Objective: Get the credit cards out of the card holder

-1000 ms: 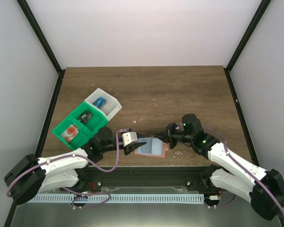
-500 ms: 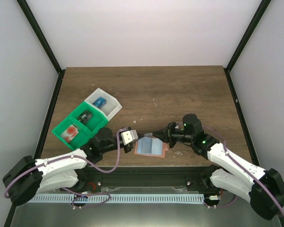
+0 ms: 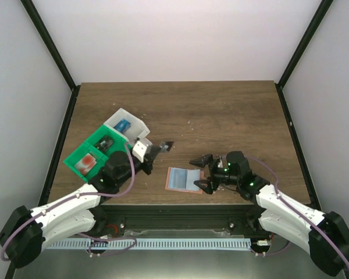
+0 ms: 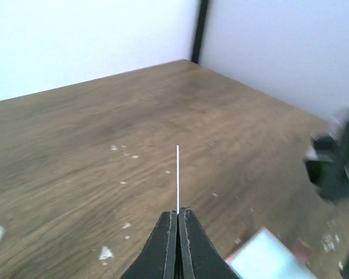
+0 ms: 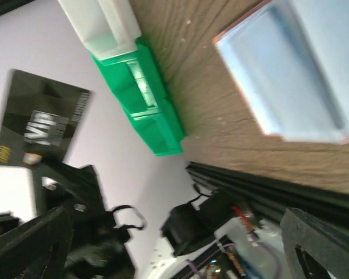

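Dark card [image 3: 168, 145] in left tool [image 3: 159, 149], aloft

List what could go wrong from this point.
1. The left hand pinches the dark credit card by one edge only, so the card may pivot or slip before it is set down.
2. The right hand hangs open at the right end of the card holder, near the front edge of the table, and could nudge it off.
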You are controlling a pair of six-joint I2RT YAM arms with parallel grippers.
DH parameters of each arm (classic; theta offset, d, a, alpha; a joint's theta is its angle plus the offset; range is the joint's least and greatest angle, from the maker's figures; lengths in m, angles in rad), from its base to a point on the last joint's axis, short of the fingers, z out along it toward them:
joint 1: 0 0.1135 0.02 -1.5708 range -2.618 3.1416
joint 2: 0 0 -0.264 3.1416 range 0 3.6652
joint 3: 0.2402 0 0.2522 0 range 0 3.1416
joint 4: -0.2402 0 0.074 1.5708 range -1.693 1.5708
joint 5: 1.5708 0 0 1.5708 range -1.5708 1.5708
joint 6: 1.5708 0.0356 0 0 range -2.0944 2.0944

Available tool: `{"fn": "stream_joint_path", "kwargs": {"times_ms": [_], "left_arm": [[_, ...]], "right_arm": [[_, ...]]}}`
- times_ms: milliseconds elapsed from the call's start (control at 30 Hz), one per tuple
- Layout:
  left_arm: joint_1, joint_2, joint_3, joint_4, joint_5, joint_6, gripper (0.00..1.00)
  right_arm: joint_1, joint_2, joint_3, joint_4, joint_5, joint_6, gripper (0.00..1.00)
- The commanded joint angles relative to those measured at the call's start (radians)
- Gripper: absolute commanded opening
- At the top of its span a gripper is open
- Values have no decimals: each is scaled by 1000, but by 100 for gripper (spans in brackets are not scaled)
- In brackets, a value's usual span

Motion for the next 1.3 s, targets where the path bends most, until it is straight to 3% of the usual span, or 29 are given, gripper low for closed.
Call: {"fn": "stream_joint_path", "kwargs": {"times_ms": [0,200,333,667,933,1267], "left_arm": [[92,-66,49,-93,-44,-216,0],[222,-216,56,-264,-193,-383,0],[377,-284,113,-422,-192,-515,0],[631,-229,231,-663,-181,-648,0],[802,-138,218,-677,-125,-756,0],[810,-17,209,-603,-254,-814,0]], "right_arm": [[-5,-52,-55,71,31,-127,100],[-5,-45,-34,-24,48,-360,100],[-4,-20,-24,-25,19,-456,100],[-5,88,20,-67,-20,-536,100],[-5,110,43,-75,-61,-599,100],[-5,53,66,-132,-15,-602,100]]}}
